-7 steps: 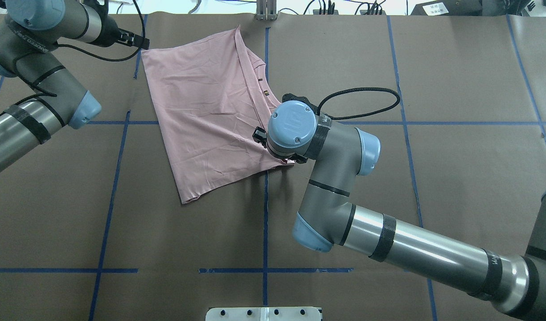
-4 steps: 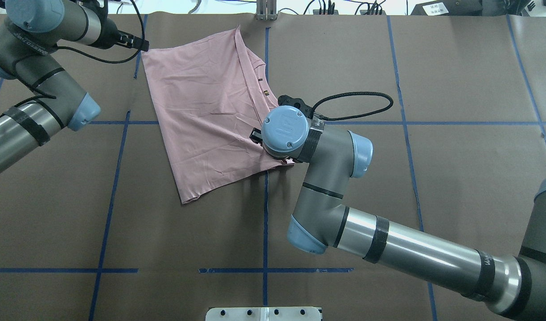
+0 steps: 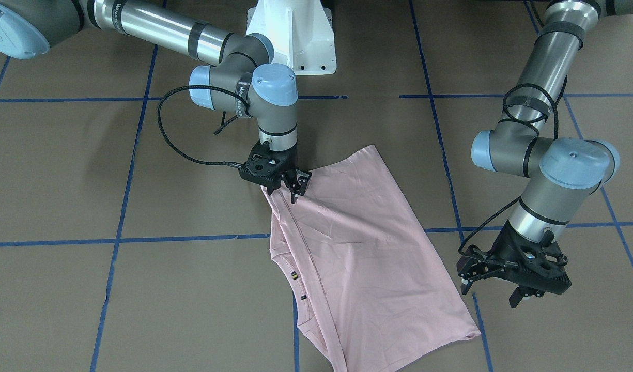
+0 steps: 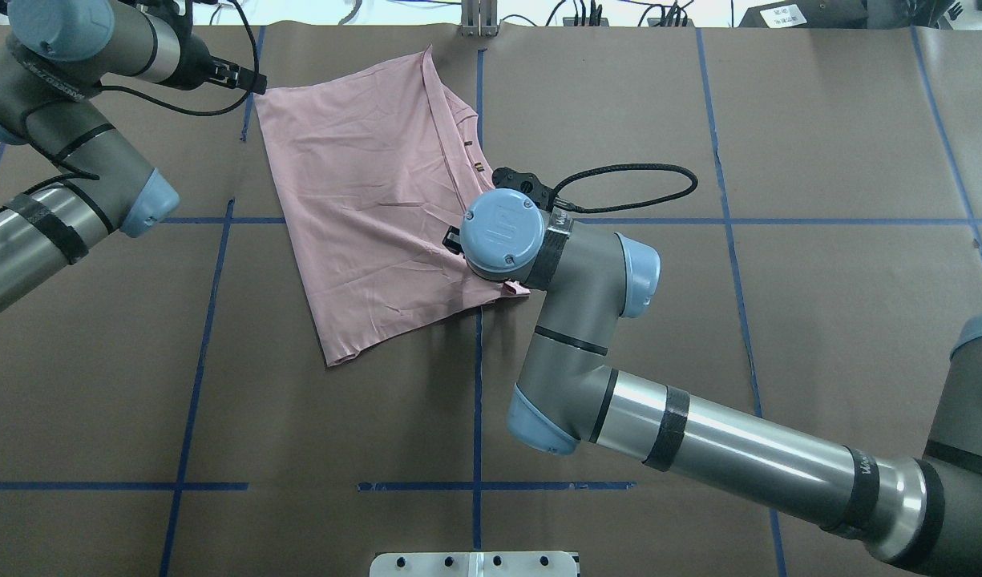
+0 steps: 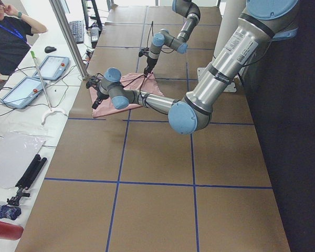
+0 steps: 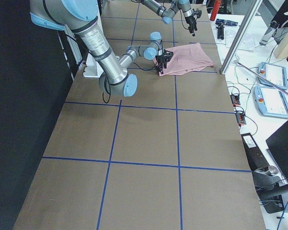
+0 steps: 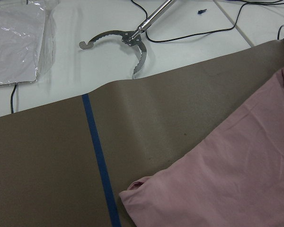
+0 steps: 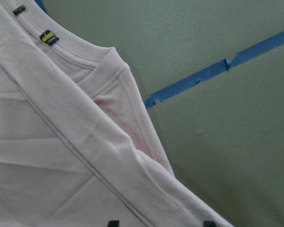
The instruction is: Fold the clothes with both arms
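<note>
Overhead hides right pincer — front shows it.

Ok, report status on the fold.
Right end effector open, down at the T-shirt corner. Left end effector open, hovering clear of it. T-shirt folded, plain side up, flat on table. Nothing in the way.

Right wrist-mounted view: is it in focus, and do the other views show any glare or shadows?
Right wrist-mounted: the T-shirt seams are sharp, but the table cover looks greenish. Overhead exterior: glare runs along the right arm; soft shadows lie near the T-shirt. Left wrist-mounted: sharp, evenly lit.
</note>
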### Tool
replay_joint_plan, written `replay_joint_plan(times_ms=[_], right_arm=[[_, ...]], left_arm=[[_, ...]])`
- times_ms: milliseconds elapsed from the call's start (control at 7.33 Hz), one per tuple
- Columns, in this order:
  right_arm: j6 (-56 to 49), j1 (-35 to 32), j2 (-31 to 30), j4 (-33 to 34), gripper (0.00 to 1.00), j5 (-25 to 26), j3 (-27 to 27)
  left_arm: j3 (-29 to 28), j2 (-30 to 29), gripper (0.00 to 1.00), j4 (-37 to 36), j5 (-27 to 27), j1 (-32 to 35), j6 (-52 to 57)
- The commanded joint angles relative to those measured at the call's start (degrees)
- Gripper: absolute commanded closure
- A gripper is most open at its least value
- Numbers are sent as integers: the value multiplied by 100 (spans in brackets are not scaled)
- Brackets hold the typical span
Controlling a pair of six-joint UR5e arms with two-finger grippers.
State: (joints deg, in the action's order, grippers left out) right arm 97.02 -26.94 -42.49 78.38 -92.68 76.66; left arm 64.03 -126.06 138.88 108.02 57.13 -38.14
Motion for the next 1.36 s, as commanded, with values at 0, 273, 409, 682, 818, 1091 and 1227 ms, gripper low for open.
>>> replay_joint_plan(times_ms=[0, 273, 409, 682, 818, 1091, 1227], right_arm=[[-17, 13, -5, 2, 34, 4, -46], [45, 22, 13, -7, 88, 4, -46], [201, 40, 13, -33, 100, 13, -46], [229, 31, 109, -34, 100, 39, -37], [229, 31, 109, -51, 100, 31, -20], [159, -74, -91, -25, 100, 22, 390], [159, -74, -554, -16, 100, 22, 967]], left_arm=[[5, 37, 0, 8, 0, 0, 0], [5, 37, 0, 8, 0, 0, 0], [5, 37, 0, 8, 0, 0, 0], [5, 37, 0, 8, 0, 0, 0], [5, 37, 0, 8, 0, 0, 0], [5, 46, 0, 16, 0, 0, 0], [5, 63, 0, 16, 0, 0, 0]])
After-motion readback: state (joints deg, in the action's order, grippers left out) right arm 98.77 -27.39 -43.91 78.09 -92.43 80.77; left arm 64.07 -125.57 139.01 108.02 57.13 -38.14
